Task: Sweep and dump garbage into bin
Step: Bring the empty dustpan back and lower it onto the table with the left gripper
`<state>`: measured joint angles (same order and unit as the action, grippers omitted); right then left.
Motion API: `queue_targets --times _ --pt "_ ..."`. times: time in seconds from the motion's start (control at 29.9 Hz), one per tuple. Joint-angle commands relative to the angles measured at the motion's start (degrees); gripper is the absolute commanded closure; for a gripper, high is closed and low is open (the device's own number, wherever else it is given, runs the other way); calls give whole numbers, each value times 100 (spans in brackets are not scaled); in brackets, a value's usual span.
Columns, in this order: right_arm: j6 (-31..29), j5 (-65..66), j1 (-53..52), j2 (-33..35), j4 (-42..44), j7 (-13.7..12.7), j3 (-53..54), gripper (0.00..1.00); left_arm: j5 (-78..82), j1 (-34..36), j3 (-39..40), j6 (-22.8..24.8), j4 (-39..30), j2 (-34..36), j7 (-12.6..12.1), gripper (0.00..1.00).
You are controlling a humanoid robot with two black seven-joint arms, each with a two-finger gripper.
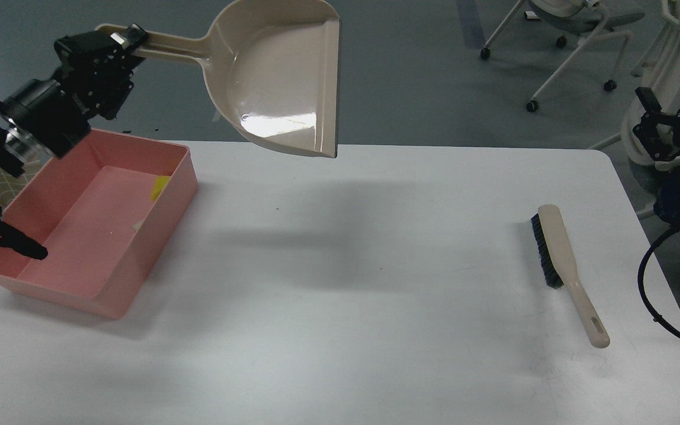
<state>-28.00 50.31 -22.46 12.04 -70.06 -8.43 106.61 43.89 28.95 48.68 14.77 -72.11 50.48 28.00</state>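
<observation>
1. Filling most of the frame, your white table [340,330] runs from the lower edge up past the middle, with grey floor behind it.
2. At the left edge you have the pink bin [157,236], a shallow tub sitting on the table with one corner angled toward centre frame.
3. Up at top centre, the beige dustpan [281,77] hangs in the air above the table's far edge, to the upper right of the bin and well apart from it. You see its hollow face-on and its lip on the right; it looks empty.
4. Your left gripper [130,41], in the upper left, is clamped on the end of the dustpan's long handle.
5. Your right gripper [650,127] sits at the right edge, off the table. It appears dark and partly cut off, so you cannot tell how far its fingers are parted.
6. On the right side of the table, the beige brush [567,268] lies flat, black bristles facing left, handle pointing toward the lower right.
7. Inside the bin, near its right wall, you find the garbage: the yellow sponge chunk [160,187] and, just below it, the off-white strip [139,224].
</observation>
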Motion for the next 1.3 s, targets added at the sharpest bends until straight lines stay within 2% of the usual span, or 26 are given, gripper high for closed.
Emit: queue_targets --times 0.0,0.2,0.47,1.07,1.27 --pt "0 -3 -4 -9 2 -1 0 0 41 -170 -52 -176 -180 -319 0 86" --pt "0 -3 -4 26 2 -1 17 0 50 -355 -52 -413 -487 -653 0 86" --pt "0 -4 5 88 -7 -1 18 0 76 -1049 -61 -818 -1323 -882 0 86" --pt "0 -4 137 70 1 -1 255 0 576 -1980 -61 -1082 -1490 -1023 -5 86" --pt "0 -4 40 79 37 -1 246 0 936 -2104 -323 -1126 -1271 -1243 -5 86"
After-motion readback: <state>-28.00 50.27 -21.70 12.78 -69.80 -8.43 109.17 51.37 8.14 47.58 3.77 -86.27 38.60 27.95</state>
